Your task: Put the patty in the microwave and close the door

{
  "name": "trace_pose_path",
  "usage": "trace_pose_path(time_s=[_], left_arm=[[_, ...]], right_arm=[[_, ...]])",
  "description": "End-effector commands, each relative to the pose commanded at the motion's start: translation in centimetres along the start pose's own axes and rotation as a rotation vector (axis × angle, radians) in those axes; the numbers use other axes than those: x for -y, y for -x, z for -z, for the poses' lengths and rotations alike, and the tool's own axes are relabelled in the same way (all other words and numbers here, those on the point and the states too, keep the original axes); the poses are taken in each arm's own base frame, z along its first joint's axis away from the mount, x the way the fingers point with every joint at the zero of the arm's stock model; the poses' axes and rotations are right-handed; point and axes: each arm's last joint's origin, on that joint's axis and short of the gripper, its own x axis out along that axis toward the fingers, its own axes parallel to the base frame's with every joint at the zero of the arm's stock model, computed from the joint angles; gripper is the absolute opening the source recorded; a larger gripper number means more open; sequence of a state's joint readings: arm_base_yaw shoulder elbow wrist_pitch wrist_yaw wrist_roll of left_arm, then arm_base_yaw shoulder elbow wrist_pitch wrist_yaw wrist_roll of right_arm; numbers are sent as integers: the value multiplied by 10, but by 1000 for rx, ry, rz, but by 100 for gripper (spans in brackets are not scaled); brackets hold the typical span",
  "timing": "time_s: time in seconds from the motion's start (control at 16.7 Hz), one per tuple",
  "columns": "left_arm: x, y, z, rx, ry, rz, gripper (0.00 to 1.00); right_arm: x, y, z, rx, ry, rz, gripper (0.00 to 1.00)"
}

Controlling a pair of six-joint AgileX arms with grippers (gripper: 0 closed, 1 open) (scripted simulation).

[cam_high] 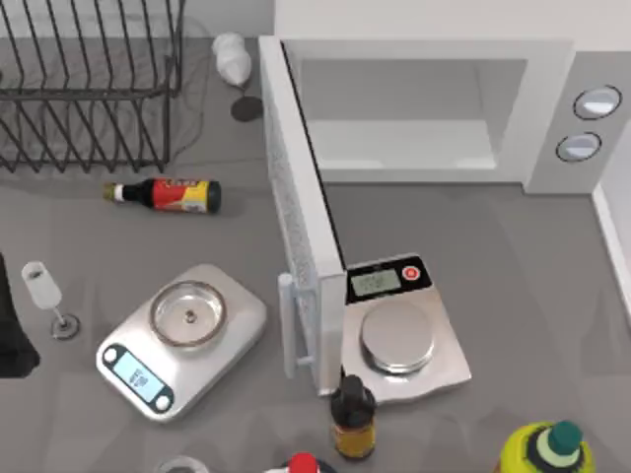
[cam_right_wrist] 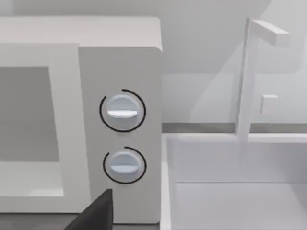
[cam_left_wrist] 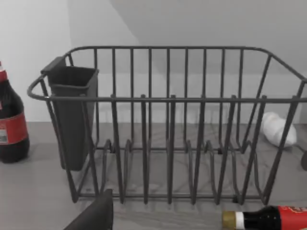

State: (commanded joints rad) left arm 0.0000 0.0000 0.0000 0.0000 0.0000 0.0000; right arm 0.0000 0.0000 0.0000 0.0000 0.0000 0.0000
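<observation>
Microwave (cam_high: 434, 108) at the back right of the tabletop (cam_high: 552, 276): a big white box with a pale cavity lying open to the front and two round silver knobs (cam_high: 589, 123) stacked on its grey side panel. The door (cam_high: 296, 227) is swung fully out and stands edge-on as a tall white slab running toward the front of the tabletop. Its dark inner edge faces the cavity side and its white bar handle (cam_high: 288, 325) sits on the outer face near the free end. A silver scale (cam_high: 399, 335) sits just beside the door's inner face, its round plate bare, and a small dark bottle (cam_high: 352, 414) stands at the door's free end. On the door's other side are a second scale (cam_high: 182, 340), a sauce bottle (cam_high: 168, 194) lying on its side, a wine glass (cam_high: 44, 296) and, at the back left, a wire dish rack (cam_high: 89, 89). My left tool (cam_left_wrist: 91, 215) faces the rack at the tabletop's left, and my right tool (cam_right_wrist: 96, 211) faces the knob panel at its right. I cannot tell how wide either tool stands.
</observation>
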Motion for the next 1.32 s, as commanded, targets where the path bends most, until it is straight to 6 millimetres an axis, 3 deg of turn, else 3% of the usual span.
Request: trace_pose_path(time_s=[0.24, 0.42, 0.9, 1.32], left_arm=[[0, 0, 0, 0, 0, 0, 100], [0, 0, 0, 0, 0, 0, 100], [0, 0, 0, 0, 0, 0, 100], [0, 0, 0, 0, 0, 0, 100]], right_arm=[[0, -1, -2, -40, 24, 1, 100], [0, -5, -10, -191, 107, -5, 100], [3, -46, -27, -904, 430, -195, 100], [6, -93, -16, -1408, 576, -516, 100]])
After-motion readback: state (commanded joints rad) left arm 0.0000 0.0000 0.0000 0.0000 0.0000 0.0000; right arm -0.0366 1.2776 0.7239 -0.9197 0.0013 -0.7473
